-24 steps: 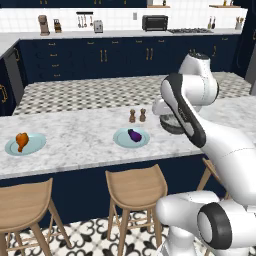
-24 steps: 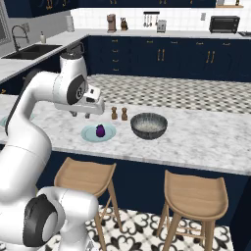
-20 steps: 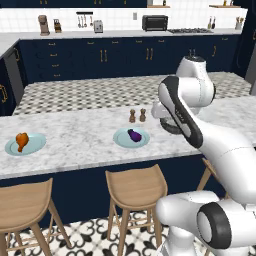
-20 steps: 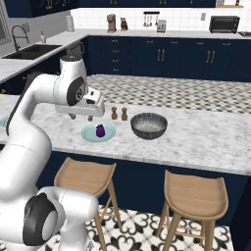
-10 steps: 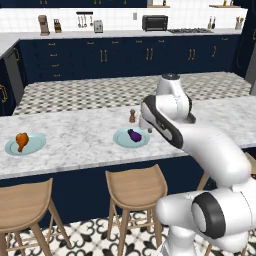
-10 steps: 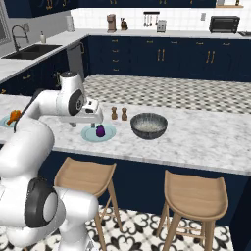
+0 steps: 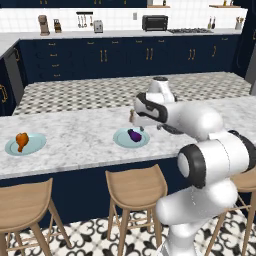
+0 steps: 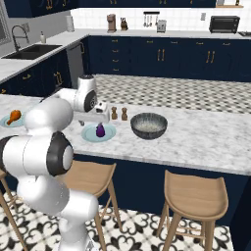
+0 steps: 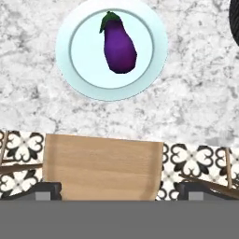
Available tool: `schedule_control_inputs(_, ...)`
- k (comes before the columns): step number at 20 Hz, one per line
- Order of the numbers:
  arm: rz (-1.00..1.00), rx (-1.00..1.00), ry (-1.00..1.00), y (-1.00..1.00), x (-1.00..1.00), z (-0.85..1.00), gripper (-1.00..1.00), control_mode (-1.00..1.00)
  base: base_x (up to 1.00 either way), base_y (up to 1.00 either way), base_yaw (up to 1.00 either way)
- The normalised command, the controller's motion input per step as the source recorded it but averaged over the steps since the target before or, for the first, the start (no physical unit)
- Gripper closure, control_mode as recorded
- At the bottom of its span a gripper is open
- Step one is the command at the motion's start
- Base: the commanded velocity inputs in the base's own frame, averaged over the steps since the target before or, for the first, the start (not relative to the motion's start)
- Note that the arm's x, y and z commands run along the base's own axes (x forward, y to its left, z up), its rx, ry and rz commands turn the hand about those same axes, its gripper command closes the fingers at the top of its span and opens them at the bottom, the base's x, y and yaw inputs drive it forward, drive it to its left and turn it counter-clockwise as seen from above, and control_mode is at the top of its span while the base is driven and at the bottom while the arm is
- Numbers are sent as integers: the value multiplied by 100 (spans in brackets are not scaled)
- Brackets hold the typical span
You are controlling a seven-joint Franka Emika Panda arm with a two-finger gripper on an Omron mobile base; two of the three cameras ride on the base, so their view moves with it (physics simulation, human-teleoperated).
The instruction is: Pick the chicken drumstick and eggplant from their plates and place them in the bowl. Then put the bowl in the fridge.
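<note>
- The gripper (image 9: 119,191) hangs above the near edge of the marble counter (image 9: 196,107). In the hand view its two dark finger tips (image 9: 44,190) stand far apart at the lower left and lower right corners, open with nothing between them.
- The eggplant (image 9: 118,48) lies on a light-blue plate (image 9: 81,70) in the upper middle of the hand view, its green stem toward the top. In the left base view it sits at centre frame just left of the robot's hand.
- A wooden stool (image 9: 105,165) seat shows in the lower middle of the hand view, below the counter edge.
- The chicken drumstick (image 7: 21,140) rests on a second plate (image 7: 35,145) at the left edge of the left base view, well apart from the eggplant.
- The bowl (image 8: 148,125) stands on the counter right of centre in the right base view, to the right of the eggplant's plate.
- Two small shakers (image 8: 119,113) stand between that plate and the bowl, a little further back.
</note>
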Motion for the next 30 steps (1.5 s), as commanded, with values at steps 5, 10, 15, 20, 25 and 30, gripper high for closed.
schedule_control_inputs(5, 0, 0, 4, 12, 65, -46, -100, -100, 0, 0, 0)
schedule_control_inputs(10, 0, 1, 0, 1, 36, -64, -100, -100, 0, 0, 0)
schedule_control_inputs(15, 0, 0, 0, 12, 43, -66, -100, -100, 0, 0, 0)
schedule_control_inputs(20, 0, 0, -8, 16, 46, -46, -100, -100, 0, 0, 0)
schedule_control_inputs(25, 0, 0, -10, 0, 39, -32, -100, -100, 0, 0, 0)
schedule_control_inputs(30, 0, -1, -3, 0, 18, -49, -100, -100, 0, 0, 0)
